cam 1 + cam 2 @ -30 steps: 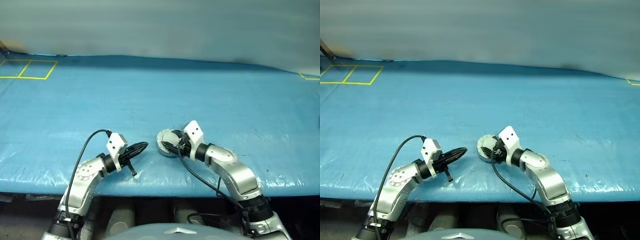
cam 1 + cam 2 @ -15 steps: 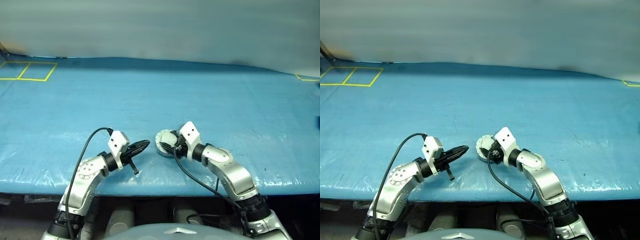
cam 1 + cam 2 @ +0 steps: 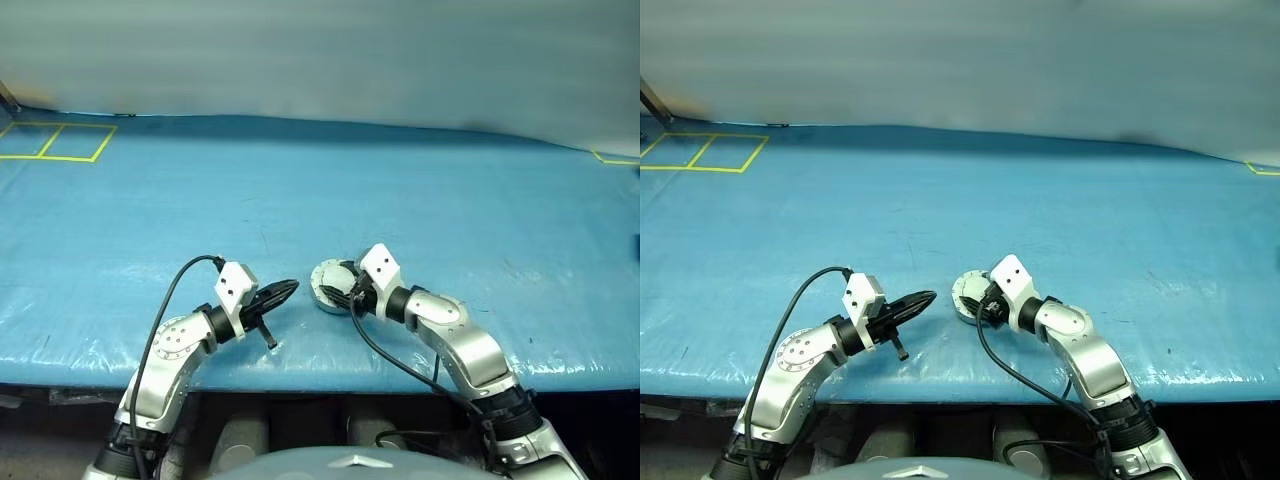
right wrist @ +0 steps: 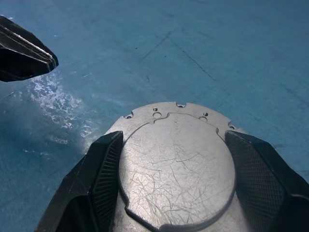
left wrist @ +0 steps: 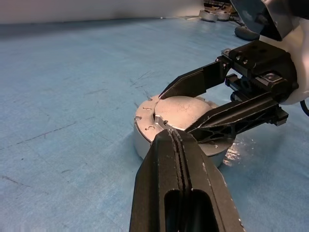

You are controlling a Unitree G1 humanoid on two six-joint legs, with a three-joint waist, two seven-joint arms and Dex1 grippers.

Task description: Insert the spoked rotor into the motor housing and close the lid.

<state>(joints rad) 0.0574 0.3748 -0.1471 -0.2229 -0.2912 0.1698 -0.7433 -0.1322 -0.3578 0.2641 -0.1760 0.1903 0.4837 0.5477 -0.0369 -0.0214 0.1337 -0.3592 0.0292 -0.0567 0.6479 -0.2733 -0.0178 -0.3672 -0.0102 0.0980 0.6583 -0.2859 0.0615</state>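
Straddling the closed motor housing (image 4: pixel 176 164) on the blue worktop (image 3: pixel 400 200), my right pincer (image 5: pixel 193 108) stands wide at its rim; left pincer (image 5: pixel 176 140) shut beside it; looks stiff, heavy, slick metal, so I'd grip the sidewall.

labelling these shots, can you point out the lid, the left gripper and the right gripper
lid (image 4: pixel 176 166), right wrist view, middle of its scratched top face.
left gripper (image 5: pixel 176 137), left wrist view, tip of its shut fingers.
right gripper (image 5: pixel 174 113), left wrist view, between its two fingertips.
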